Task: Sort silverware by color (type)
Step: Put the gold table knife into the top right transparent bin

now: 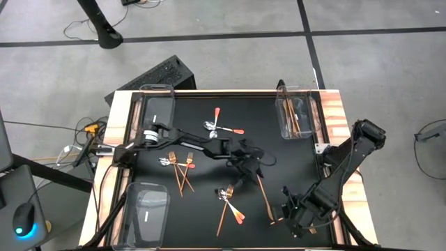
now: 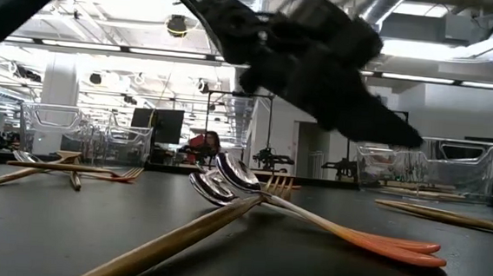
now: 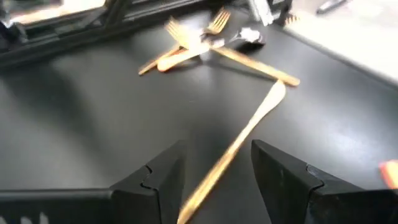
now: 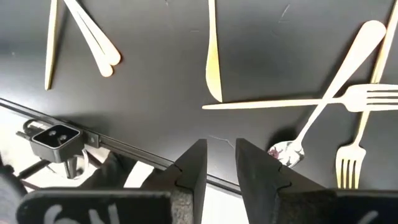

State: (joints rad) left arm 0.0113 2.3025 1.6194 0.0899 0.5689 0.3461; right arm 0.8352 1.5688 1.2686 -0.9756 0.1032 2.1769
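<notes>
Silverware lies scattered on the black mat. Two orange-handled spoons [image 1: 221, 127] lie toward the far edge, gold forks [image 1: 182, 166] at left, and a mixed pile [image 1: 227, 199] of spoons and a fork toward the near edge. My left gripper [image 1: 245, 169] hovers open at mid-table over a slim copper knife [image 1: 265, 194]. In the left wrist view this knife [image 3: 239, 143] lies flat between the fingers [image 3: 155, 180], untouched. My right gripper [image 1: 293, 217] [image 4: 221, 165] hangs near the table's near edge with a narrow gap and holds nothing.
A clear bin [image 1: 296, 115] at the far right holds copper knives. Two more clear bins sit at far left [image 1: 157, 104] and near left [image 1: 146, 213]. More forks, a spoon and a knife [image 4: 214, 56] lie below the right gripper, beside the near edge and a small camera [image 4: 56, 137].
</notes>
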